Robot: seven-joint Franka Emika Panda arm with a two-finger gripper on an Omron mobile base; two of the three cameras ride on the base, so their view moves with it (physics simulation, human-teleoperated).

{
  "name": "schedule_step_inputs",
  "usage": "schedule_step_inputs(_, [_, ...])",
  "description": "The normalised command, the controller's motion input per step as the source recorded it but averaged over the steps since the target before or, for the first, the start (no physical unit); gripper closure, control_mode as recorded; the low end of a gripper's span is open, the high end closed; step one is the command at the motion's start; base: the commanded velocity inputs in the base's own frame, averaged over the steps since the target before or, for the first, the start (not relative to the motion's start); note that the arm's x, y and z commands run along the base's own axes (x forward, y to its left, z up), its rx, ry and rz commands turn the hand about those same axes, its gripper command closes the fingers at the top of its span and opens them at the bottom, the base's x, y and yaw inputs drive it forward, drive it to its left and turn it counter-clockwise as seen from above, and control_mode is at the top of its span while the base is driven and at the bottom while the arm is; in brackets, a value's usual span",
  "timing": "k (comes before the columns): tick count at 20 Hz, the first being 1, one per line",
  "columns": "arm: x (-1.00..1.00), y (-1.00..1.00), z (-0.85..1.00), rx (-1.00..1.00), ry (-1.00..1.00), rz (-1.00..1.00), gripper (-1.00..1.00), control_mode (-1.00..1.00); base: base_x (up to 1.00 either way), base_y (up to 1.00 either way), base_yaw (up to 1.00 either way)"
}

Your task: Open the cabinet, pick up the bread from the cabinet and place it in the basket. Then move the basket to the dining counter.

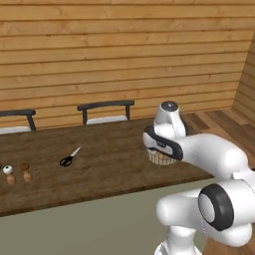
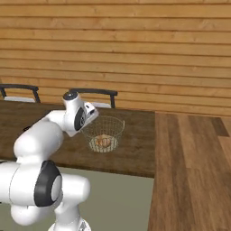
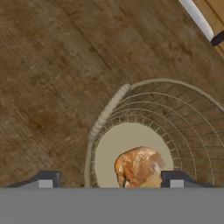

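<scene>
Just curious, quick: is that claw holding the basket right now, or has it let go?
Claw: open, holding nothing; its tips straddle the rim of the basket.

Both base views look forward and down from behind, sharing the table (image 1: 99, 164) and basket (image 2: 104, 131); the hand view looks closely down into the basket.

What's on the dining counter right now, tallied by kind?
Wire basket: 1
Bread, lying in the basket: 1
Scissors: 1
Small shakers: 2
Total: 5
</scene>
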Motion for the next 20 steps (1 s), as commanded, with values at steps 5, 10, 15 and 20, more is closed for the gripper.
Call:
schedule_step_inputs(5, [-0.22, 0.51, 0.99, 0.00, 0.00, -0.06, -1.00, -1.00, 0.00, 0.00, 0.00])
schedule_step_inputs(10, [-0.48, 0.68, 1.00, 0.04, 0.05, -0.12, -1.00, -1.00, 0.00, 0.00, 0.00])
schedule_step_inputs(15, [-0.77, 0.70, 0.67, 0.09, 0.11, -0.14, -1.00, -1.00, 0.00, 0.00, 0.00])
schedule_step_inputs(20, [-0.65, 0.50, 0.00, 0.04, 0.05, -0.05, -1.00, -1.00, 0.00, 0.00, 0.00])
